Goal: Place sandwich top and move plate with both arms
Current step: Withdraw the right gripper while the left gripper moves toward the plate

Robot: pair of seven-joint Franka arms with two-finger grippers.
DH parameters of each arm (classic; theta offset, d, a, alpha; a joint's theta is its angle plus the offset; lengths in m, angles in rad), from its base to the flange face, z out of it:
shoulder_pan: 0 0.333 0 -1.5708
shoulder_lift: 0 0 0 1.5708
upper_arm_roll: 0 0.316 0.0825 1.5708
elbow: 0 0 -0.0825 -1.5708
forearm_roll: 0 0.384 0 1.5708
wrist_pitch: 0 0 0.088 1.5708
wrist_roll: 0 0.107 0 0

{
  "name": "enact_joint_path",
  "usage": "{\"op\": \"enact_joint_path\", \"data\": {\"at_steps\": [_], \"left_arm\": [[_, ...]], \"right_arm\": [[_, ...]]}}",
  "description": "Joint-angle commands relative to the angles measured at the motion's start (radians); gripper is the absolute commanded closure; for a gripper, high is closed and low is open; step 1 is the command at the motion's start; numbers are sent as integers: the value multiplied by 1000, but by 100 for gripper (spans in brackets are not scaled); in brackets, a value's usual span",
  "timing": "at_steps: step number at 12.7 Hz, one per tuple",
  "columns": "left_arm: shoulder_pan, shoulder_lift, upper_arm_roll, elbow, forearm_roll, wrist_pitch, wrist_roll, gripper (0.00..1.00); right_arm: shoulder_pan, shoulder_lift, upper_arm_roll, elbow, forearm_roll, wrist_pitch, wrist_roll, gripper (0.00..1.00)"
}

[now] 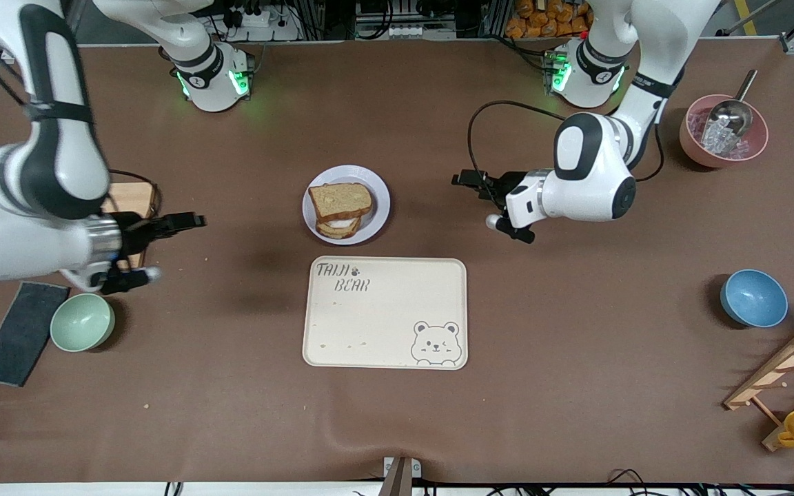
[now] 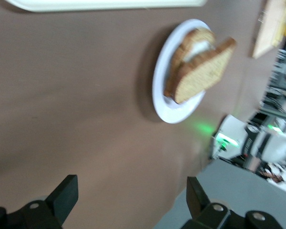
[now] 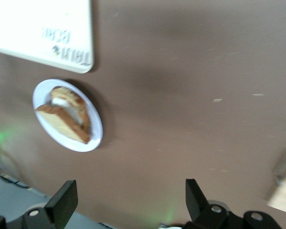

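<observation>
Your left gripper (image 1: 471, 180) hangs wide open and empty over bare table, with the plate (image 1: 379, 184) well off toward the right arm's end. On it the sandwich top (image 1: 340, 200) leans on an egg-topped slice (image 1: 339, 226). Your right gripper (image 1: 190, 221), also wide open, faces the plate from its own end.

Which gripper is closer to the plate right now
Left. The left gripper sits closer to the plate, toward its arm's end; the right gripper is farther off, toward the other end.
</observation>
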Motion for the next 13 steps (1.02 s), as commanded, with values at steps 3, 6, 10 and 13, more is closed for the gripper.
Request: {"op": "enact_joint_path", "data": {"at_steps": [3, 6, 10, 13], "left_arm": [[-25, -10, -6, -72, -159, 73, 188, 0], [-111, 94, -6, -2, -254, 197, 181, 0], [-179, 213, -6, 84, -368, 298, 187, 0], [-237, 274, -6, 140, -443, 355, 188, 0]], "right_arm": [[-67, 12, 15, 143, -175, -32, -119, 0], [-93, 8, 13, 195, -224, -36, -207, 0], [-127, 5, 13, 310, -224, -66, -207, 0], [-133, -46, 21, 330, -226, -65, -180, 0]]}}
